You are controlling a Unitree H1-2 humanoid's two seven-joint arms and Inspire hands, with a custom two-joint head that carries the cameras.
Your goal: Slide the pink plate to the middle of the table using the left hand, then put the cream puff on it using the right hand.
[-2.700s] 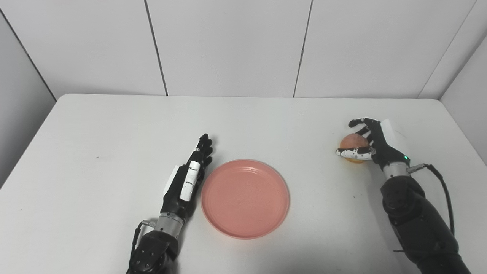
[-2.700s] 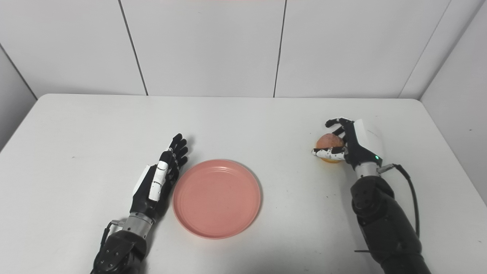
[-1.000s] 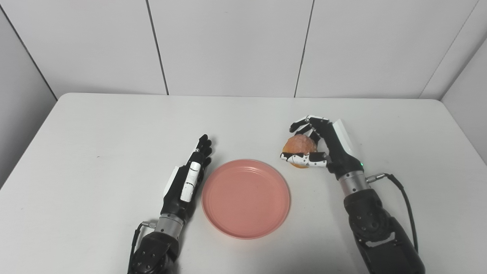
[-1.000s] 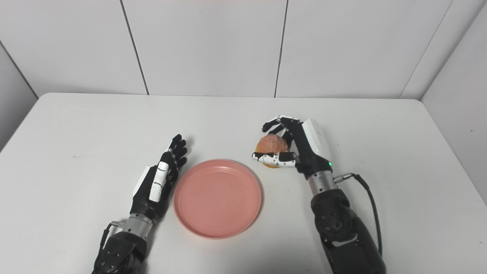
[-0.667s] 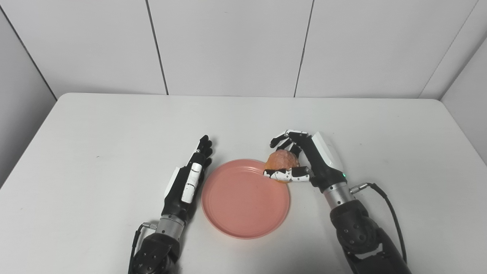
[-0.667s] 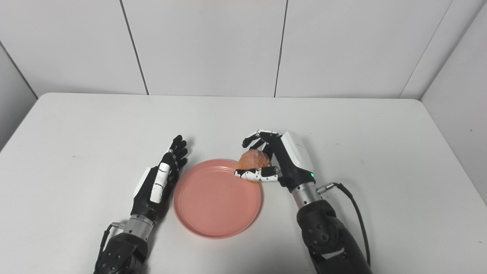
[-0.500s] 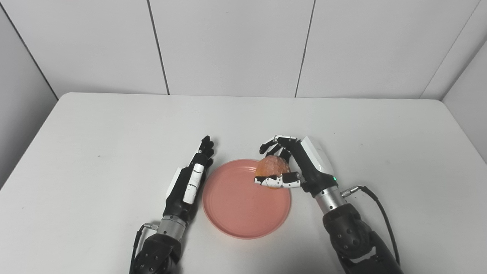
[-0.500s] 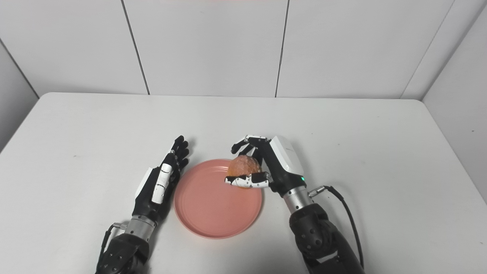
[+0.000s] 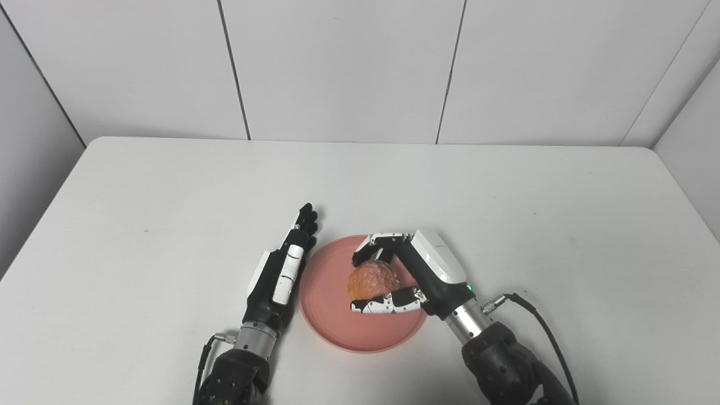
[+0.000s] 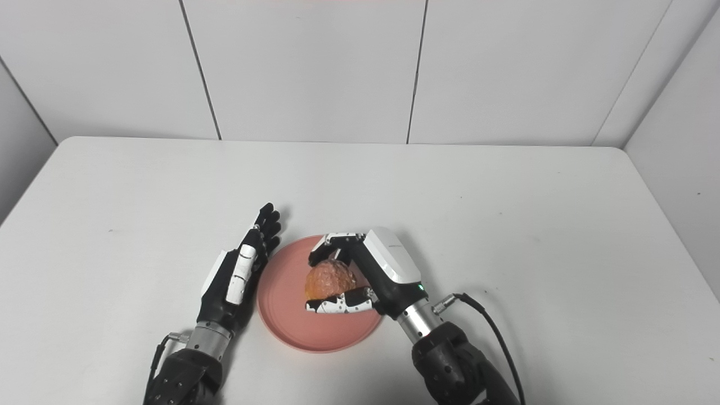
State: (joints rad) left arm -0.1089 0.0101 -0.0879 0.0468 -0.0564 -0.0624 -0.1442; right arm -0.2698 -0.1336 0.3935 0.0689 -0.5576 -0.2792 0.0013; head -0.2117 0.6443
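The pink plate (image 9: 329, 292) lies on the white table near the front middle. Over its centre my right hand (image 9: 413, 275) is shut on the cream puff (image 9: 371, 279), a round golden-brown pastry held between thumb and fingers. Whether the puff touches the plate I cannot tell. My left hand (image 9: 281, 270) rests open on its edge on the table, fingers straight, right beside the plate's left rim (image 10: 264, 298). In the right eye view the puff (image 10: 329, 279) and right hand (image 10: 371, 273) appear the same way.
The white table (image 9: 169, 197) stretches wide to the left, right and back. White wall panels (image 9: 337, 67) close it in behind and at both sides. A black cable (image 9: 540, 320) trails from my right wrist.
My right hand has carried the cream puff from the right side of the table leftward and down to above the plate's centre. The left hand and plate have stayed in place.
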